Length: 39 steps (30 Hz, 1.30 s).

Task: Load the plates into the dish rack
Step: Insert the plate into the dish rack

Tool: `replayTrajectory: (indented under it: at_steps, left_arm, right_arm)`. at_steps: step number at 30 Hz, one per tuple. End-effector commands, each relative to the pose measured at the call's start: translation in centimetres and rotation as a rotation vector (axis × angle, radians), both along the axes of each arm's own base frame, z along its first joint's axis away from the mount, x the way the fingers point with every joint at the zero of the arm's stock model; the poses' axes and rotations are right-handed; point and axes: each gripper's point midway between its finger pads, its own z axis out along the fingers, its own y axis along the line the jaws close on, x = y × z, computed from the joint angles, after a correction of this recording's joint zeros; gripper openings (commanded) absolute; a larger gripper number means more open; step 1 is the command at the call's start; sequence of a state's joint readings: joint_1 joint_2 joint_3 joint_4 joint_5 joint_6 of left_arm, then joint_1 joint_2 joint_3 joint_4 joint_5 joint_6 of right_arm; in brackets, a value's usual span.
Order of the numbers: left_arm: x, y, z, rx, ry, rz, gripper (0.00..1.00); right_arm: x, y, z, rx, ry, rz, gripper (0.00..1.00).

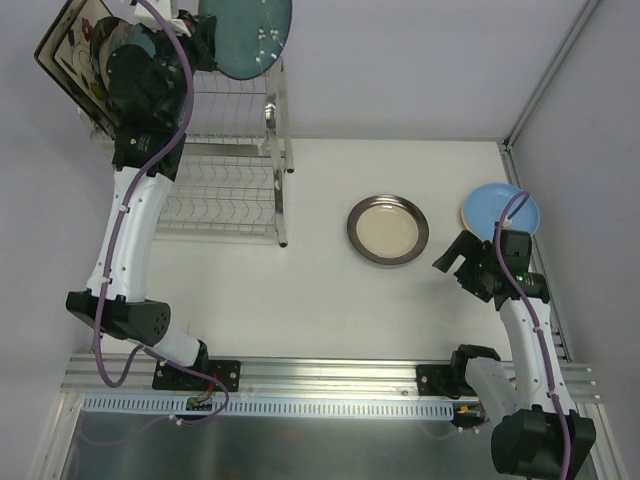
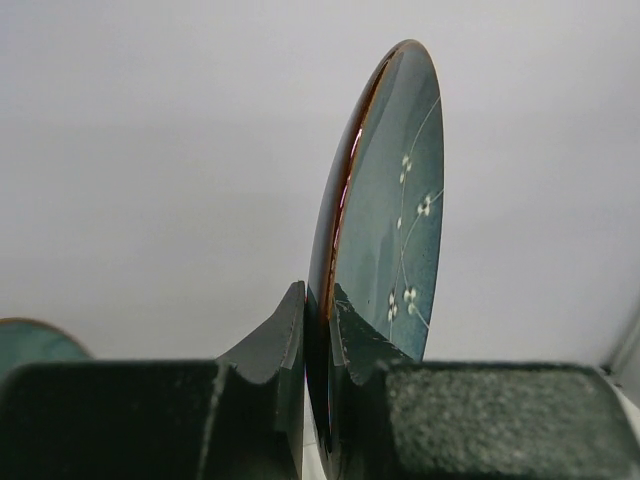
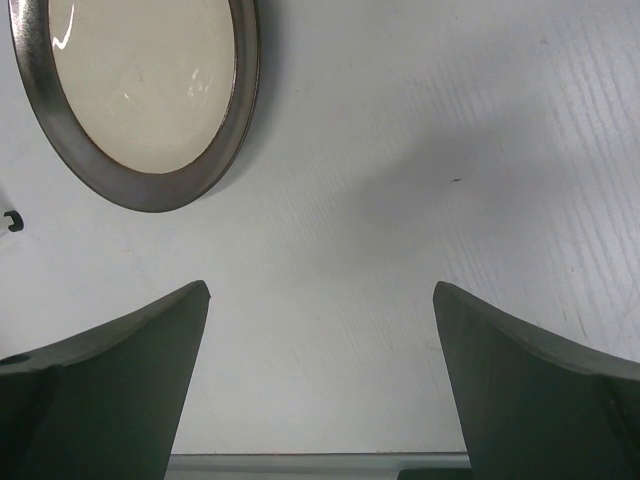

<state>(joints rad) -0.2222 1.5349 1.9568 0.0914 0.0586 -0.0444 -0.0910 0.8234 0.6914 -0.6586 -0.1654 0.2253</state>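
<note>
A square floral plate [image 1: 68,48] with a dark edge stands tilted at the left end of the silver wire dish rack [image 1: 230,195], partly hidden by the left arm. The left fingers [image 2: 268,350] clamp the rim of a glossy dark teal plate [image 2: 395,220], held on edge over the rack's top tier. A round cream plate [image 1: 388,229] with a dark rim lies flat on the white table [image 1: 330,310]. Further right, a light blue plate [image 1: 505,208] rests on a pale yellow plate [image 1: 465,215]. The right fingers [image 3: 120,390] are spread wide above the table, holding nothing
</note>
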Motion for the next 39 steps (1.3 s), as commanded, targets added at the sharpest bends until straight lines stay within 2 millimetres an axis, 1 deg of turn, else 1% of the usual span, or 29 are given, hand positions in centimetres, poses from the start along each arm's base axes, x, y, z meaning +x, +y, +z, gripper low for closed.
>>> replayTrajectory:
  at_steps: [1, 4, 7, 9, 11, 17, 22, 26, 32, 39]
  left_arm:
    - [-8.0, 5.0, 11.0, -0.046, -0.375, 0.134, 0.0]
    - [-8.7, 7.0, 11.4, -0.002, -0.393, 0.233, 0.0]
    - [-8.9, 8.6, 11.1, 0.067, -0.39, 0.339, 0.0]
    - [-8.8, 9.7, 10.5, 0.11, -0.374, 0.402, 0.0]
    - [-8.8, 10.4, 10.0, 0.137, -0.36, 0.438, 0.0]
    - [-8.0, 12.5, 7.7, 0.209, -0.293, 0.549, 0.0]
    - [-6.7, 13.5, 5.4, 0.234, -0.23, 0.604, 0.0]
    - [-5.4, 14.0, 3.5, 0.236, -0.182, 0.614, 0.0]
    - [-4.1, 14.4, 1.5, 0.234, -0.132, 0.62, 0.0]
    - [-3.6, 14.6, -0.1, 0.229, -0.089, 0.622, 0.0]
  right_arm:
    - [0.9, 0.1, 0.8, -0.006, -0.039, 0.027, 0.99]
    - [1.1, 0.1, 0.9, -0.009, -0.039, 0.026, 1.0]
    - [1.2, 0.1, 0.8, -0.009, -0.037, 0.025, 1.0]
    - [1.3, 0.0, 0.9, -0.01, -0.036, 0.019, 1.0]
    - [1.3, 0.0, 0.9, -0.01, -0.036, 0.019, 1.0]
    - [1.6, 0.1, 1.0, -0.004, -0.034, 0.022, 1.0]
    - [1.8, 0.1, 1.3, 0.0, -0.038, 0.022, 0.99]
    - [1.7, 0.1, 1.3, -0.001, -0.035, 0.021, 1.0]
    - [1.5, 0.0, 1.4, -0.01, -0.036, 0.019, 0.99]
    - [1.3, -0.1, 1.2, -0.012, -0.03, 0.015, 1.0]
